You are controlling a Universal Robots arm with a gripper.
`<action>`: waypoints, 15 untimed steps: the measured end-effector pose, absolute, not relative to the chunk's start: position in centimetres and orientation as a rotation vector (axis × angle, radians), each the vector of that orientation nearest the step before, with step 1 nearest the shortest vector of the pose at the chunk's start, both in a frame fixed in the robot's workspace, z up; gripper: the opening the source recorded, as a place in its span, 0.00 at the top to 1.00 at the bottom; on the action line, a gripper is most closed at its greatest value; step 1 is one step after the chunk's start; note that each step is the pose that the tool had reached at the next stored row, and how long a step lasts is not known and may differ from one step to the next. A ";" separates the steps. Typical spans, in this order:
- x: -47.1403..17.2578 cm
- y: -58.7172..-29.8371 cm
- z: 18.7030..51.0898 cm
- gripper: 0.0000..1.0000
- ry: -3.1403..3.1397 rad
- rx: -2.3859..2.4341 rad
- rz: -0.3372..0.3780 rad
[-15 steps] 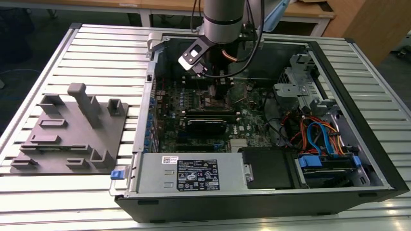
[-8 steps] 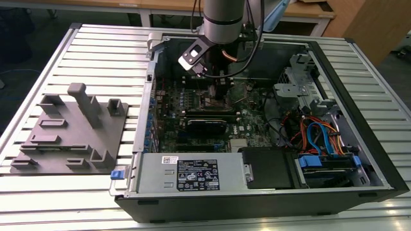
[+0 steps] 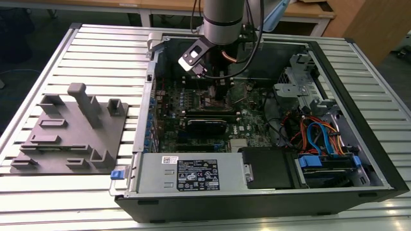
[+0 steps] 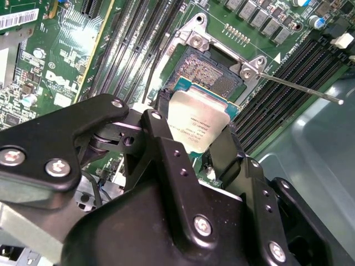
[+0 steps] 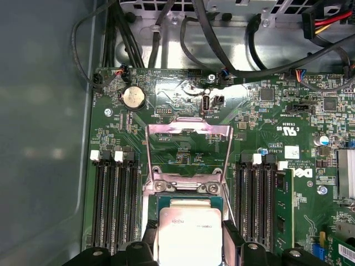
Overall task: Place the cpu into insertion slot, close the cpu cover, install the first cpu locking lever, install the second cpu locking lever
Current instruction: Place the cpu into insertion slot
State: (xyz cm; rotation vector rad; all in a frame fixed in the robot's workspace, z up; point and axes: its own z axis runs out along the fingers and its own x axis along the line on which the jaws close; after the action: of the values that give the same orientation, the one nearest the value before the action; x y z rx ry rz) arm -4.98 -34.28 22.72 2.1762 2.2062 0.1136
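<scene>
- Gripper (image 4: 193, 130) nearest: black, matte, bolted metal fingers (image 4: 226, 148) clamped on the cpu (image 4: 202, 119) by two opposite edges.
- Held over the near side of the insertion slot (image 4: 213, 71), apparently not seated; bare pin field showing beyond the chip's far edge.
- Judged light, stiff and flat, yet fragile: smooth pale metal lid, probably slippery, on a thin green board rim. Edge grip as here the safe hold, underside best left untouched.
- Slot square and dark, finely grained with pins, likely easy to bend, inside a silver rim.
- Beyond it the cpu cover (image 5: 188, 129), standing open: thin stamped silver frame with a large window, probably springy.
- Locking lever (image 4: 302, 88): slim bright wire rod, angled out from a socket corner.
- Long black memory slots (image 5: 113, 205) flanking the socket on the green motherboard (image 5: 166, 91).
- Farthest out, a sheet-metal computer case (image 3: 359, 86), open-sided, on a ribbed aluminium worktop (image 3: 90, 53).
</scene>
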 end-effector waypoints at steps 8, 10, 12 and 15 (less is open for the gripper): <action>-5.0 -34.3 22.5 0.46 2.206 2.176 0.114; -5.0 -34.3 22.4 0.46 2.206 2.176 0.114; -5.0 -34.3 22.3 0.46 2.206 2.176 0.114; -5.0 -34.3 22.2 0.46 2.206 2.176 0.113</action>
State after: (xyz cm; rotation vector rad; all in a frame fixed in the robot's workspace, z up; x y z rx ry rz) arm -4.98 -34.27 22.15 2.1763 2.2062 0.1133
